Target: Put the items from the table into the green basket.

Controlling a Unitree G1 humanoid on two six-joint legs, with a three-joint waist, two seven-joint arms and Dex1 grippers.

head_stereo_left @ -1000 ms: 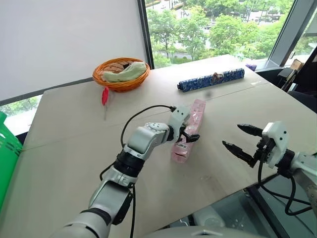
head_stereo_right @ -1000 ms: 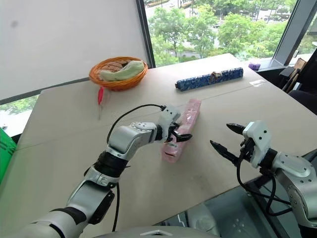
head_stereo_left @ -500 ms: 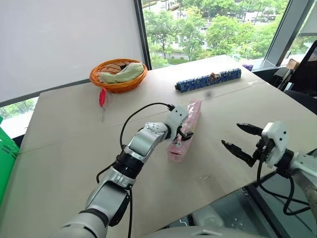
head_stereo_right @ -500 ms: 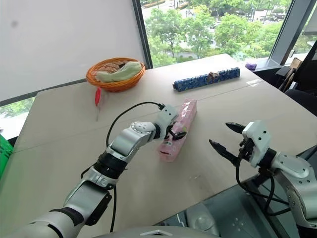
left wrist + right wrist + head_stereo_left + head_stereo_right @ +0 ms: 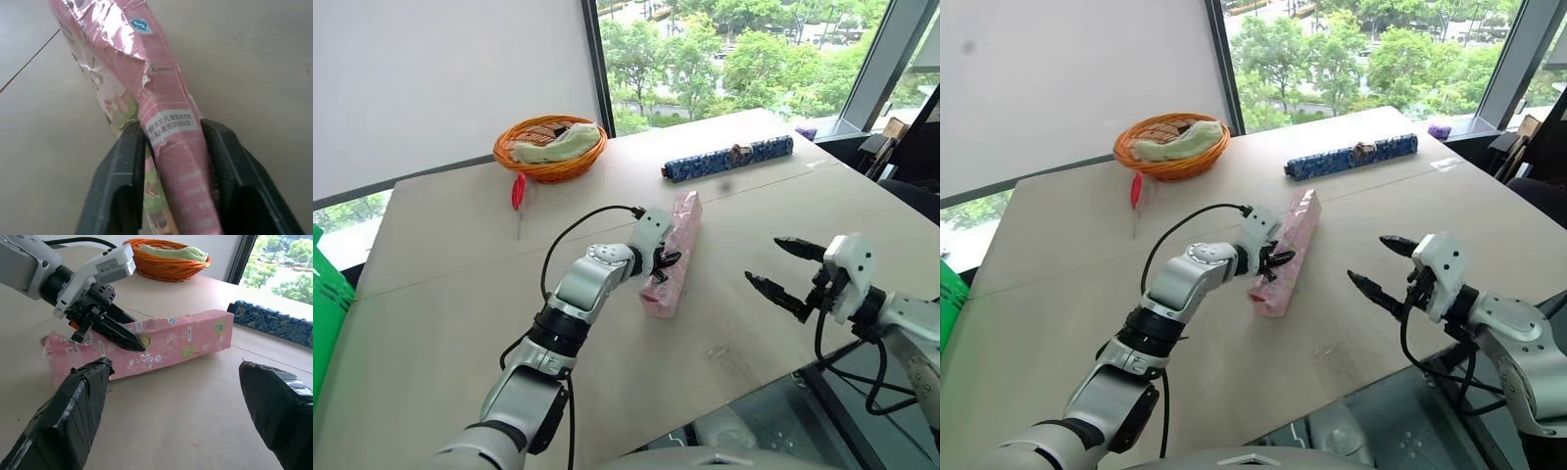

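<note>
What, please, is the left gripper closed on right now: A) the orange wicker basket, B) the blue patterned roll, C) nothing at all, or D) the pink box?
D: in the left wrist view both black fingers press the sides of the pink box, and the left gripper sits at the box on the table.

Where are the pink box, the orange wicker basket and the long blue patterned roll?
pink box [image 5: 674, 245]: left eye view, on its upper side.
orange wicker basket [image 5: 540, 168]: left eye view, on its front wall.
blue patterned roll [image 5: 1327, 161]: right eye view, on its left half.
</note>
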